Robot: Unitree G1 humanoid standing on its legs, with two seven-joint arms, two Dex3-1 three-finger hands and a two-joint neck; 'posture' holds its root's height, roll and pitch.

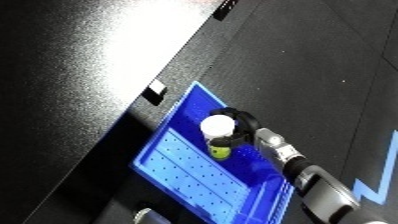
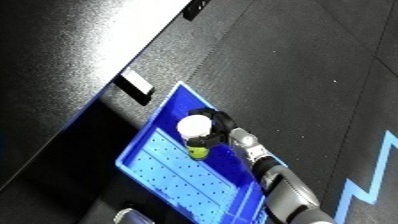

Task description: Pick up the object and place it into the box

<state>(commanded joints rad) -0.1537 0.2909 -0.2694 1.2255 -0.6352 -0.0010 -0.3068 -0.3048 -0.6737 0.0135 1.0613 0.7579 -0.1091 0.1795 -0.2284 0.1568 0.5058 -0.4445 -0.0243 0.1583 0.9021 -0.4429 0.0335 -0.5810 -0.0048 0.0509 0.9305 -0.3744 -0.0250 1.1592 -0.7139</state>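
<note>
Object (image 1: 218, 135): a small bottle-like item with a white rounded top and a yellow-green lower part, held over the interior of the blue bin (image 1: 182, 172), whose floor is dotted with small holes. Right hand (image 1: 242, 121): black fingers curled round the white top, forearm entering from the lower right. The left eye view shows more of the dark table (image 2: 53, 75); left hand in neither view

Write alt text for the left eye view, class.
The robot's right hand holds a white-capped bottle with a yellow-green label over a blue bin. The bin sits on a dark floor beside a black table.
</note>
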